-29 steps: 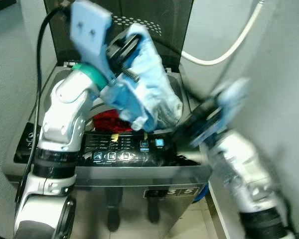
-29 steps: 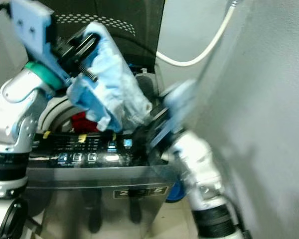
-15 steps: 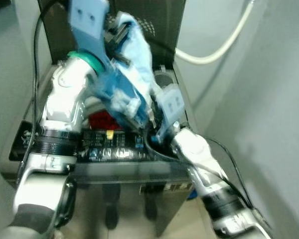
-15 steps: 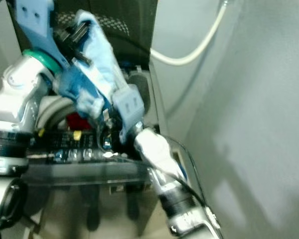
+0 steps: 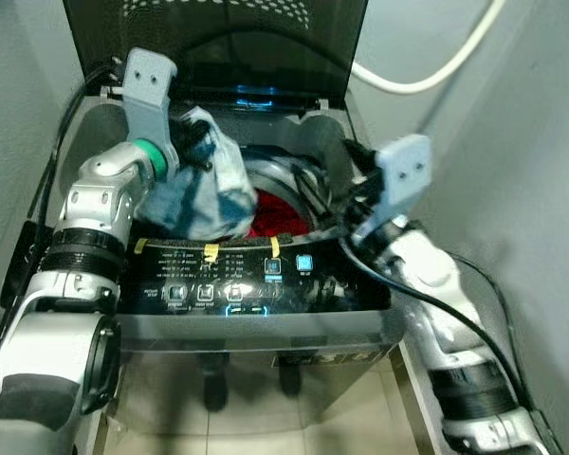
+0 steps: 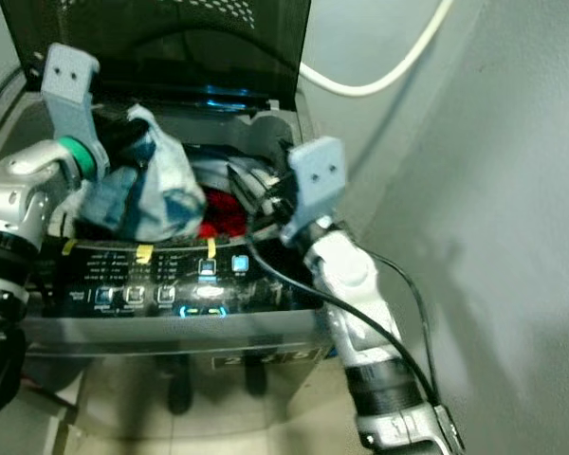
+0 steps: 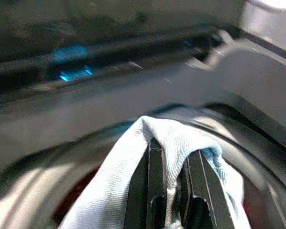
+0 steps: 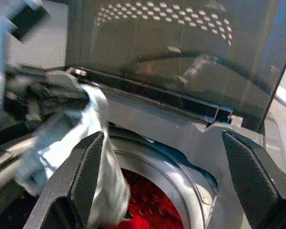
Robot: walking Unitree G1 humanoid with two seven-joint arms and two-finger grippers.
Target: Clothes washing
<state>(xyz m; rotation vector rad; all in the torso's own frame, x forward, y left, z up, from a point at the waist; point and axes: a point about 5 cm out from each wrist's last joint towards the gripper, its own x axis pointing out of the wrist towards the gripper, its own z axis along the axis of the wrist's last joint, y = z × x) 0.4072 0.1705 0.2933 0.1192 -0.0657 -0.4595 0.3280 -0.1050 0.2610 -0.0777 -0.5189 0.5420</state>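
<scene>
A grey top-load washing machine [image 5: 237, 275] stands before me with its lid [image 5: 218, 38] raised. A red garment [image 5: 280, 213] lies in the drum. My left gripper [image 7: 174, 191] is shut on a light blue garment [image 5: 204, 194], which hangs over the left side of the drum mouth and drapes onto the front rim. My right gripper [image 8: 169, 191] is open, its fingers [image 8: 88, 176] spread wide, and it hovers over the right side of the drum, pointing at the garment and the lid.
A white hose [image 5: 427, 76] runs along the wall behind the machine. A grey wall [image 5: 531, 142] stands close on the right. The lit control panel [image 5: 270, 267] with yellow tape marks runs along the machine's front. Tiled floor [image 5: 351, 427] lies below.
My left arm has lowered the blue garment from high in front of the lid down to the drum mouth. My right arm has come down over the drum's right rim. The camera has shifted.
</scene>
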